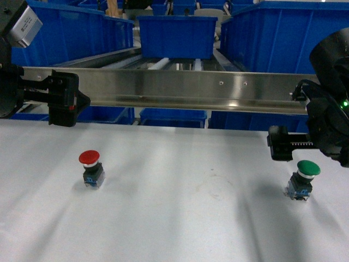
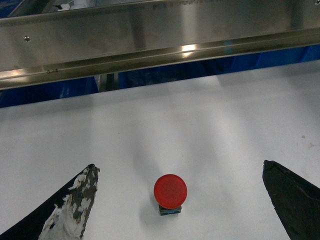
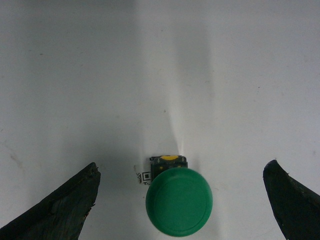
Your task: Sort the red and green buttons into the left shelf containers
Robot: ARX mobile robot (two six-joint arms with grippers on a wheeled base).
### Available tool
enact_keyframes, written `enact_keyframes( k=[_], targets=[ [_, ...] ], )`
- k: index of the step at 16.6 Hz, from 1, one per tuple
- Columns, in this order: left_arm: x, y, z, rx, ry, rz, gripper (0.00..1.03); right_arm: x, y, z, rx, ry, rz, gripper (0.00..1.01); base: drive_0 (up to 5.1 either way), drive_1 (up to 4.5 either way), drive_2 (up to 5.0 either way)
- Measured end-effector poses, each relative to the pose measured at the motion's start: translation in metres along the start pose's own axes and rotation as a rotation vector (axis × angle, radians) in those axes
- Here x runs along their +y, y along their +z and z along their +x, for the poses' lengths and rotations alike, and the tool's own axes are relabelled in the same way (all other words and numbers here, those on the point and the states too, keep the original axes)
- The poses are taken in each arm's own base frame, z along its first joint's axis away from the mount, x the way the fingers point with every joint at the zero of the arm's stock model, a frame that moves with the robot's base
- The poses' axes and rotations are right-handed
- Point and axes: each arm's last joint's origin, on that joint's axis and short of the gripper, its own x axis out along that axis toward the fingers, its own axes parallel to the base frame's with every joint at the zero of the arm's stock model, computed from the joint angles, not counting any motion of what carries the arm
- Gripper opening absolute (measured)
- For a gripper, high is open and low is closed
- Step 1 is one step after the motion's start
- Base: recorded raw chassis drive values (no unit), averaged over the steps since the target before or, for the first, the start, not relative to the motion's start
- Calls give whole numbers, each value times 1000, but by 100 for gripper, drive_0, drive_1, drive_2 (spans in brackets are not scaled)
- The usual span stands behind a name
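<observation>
Below our parted right gripper [image 3: 180, 200] the green button [image 3: 179, 201] stands upright on the white table [image 1: 180, 218], centred between its fingers; our left gripper [image 2: 180, 200], also spread, hangs high above the table, away from the red button [image 2: 170, 192].

Two push buttons are standing on the white table [image 1: 174, 218]: one red button [image 1: 90, 168] and one green button [image 1: 303, 178]. Two grippers are showing, the left gripper [image 1: 62, 101] and the right gripper [image 1: 283, 143]. At least three blue bins [image 1: 176, 35] are sitting on the steel shelf [image 1: 180, 87], with more showing beneath its rail.
</observation>
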Motion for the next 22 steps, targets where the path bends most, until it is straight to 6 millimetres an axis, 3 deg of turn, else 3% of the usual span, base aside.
enact_keyframes(
  k=[2,7,14,17,22],
  targets=[
    [0,0,0,-1,0,0,98,0,8,5,29,-24,-5,98,0,0,0],
    [0,0,0,0,0,-2,98,-13,-19,36,173,-51,17,98,0,0,0],
    [0,0,0,0,0,-6,98,0,-58,40,119,40,50,98,0,0,0],
    [0,0,0,0,0,-6,98,1,-48,32,-36,71,71,98,0,0,0],
    [0,0,0,0,0,-6,98,-17,-49,36,-69,97,52,98,0,0,0]
  ],
)
